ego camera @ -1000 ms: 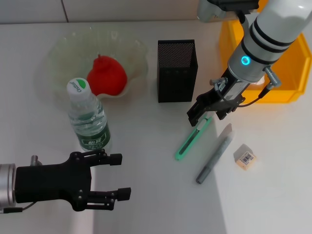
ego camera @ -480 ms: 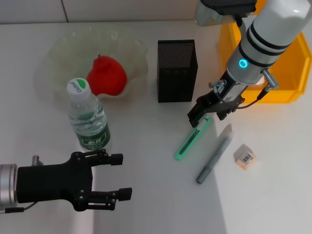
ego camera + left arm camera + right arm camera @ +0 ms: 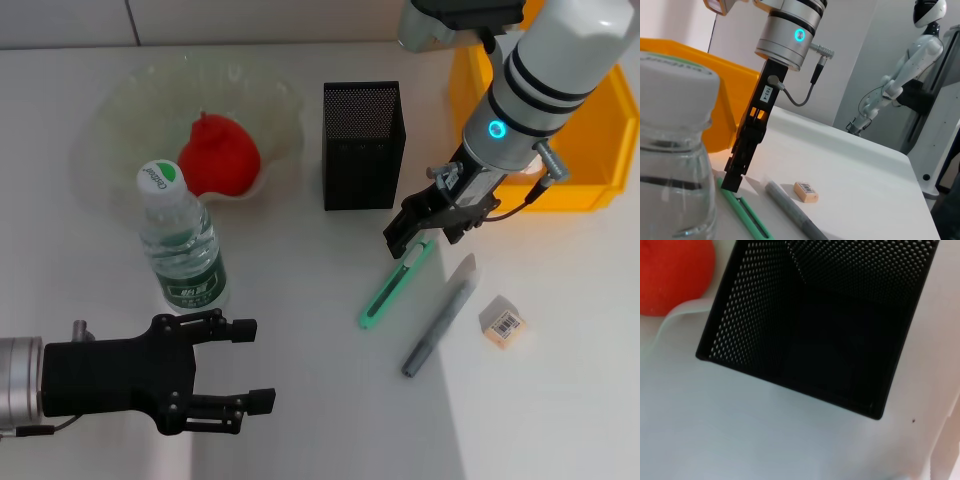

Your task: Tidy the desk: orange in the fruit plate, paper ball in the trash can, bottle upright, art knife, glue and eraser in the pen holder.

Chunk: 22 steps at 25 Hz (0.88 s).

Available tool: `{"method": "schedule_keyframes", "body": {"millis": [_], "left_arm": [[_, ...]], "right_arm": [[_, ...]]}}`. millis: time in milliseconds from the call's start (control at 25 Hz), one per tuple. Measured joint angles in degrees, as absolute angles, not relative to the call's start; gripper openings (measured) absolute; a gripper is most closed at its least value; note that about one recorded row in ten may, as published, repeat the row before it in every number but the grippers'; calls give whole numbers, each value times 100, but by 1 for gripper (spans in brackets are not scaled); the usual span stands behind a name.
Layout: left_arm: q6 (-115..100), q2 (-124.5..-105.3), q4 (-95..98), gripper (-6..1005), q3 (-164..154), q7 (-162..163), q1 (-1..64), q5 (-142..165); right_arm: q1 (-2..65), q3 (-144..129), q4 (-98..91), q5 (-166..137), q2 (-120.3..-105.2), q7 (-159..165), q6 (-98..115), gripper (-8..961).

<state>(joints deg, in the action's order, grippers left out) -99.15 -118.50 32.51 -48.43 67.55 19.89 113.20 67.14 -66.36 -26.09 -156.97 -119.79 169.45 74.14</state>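
Right gripper (image 3: 418, 237): centre right of the head frame, black fingers pointing down over the upper end of the green art knife (image 3: 394, 285); they are parted, not closed on it.
Left gripper (image 3: 245, 365): lower left of the head frame, black fingers spread wide, holding nothing, just below the bottle.
Green art knife: flat on the white desk (image 3: 300, 420), slanting from centre toward lower centre.
Grey glue stick, pen-shaped (image 3: 438, 318): lying beside the knife, to its right, parallel.
Small tan eraser with barcode label (image 3: 503, 322): right of the glue stick, apart from it.
Black mesh square pen holder (image 3: 363, 145): upright, upper centre.
Clear plastic water bottle, green label, white cap (image 3: 180, 243): upright, left of centre.
Translucent fruit plate (image 3: 120, 110): upper left, holding a red-orange fruit (image 3: 219, 156).
Yellow plastic bin (image 3: 610, 150): upper right, behind the right arm.
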Motion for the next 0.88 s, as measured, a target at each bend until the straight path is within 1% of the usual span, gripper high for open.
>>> {"method": "schedule_keyframes", "body": {"millis": [880], "left_arm": [[-9904,-11853,3207,859,-4852,6655,2039,11320]], "right_arm": [[6846,-7025,-2456,-15694,-11987,16946,7183,801]]}}
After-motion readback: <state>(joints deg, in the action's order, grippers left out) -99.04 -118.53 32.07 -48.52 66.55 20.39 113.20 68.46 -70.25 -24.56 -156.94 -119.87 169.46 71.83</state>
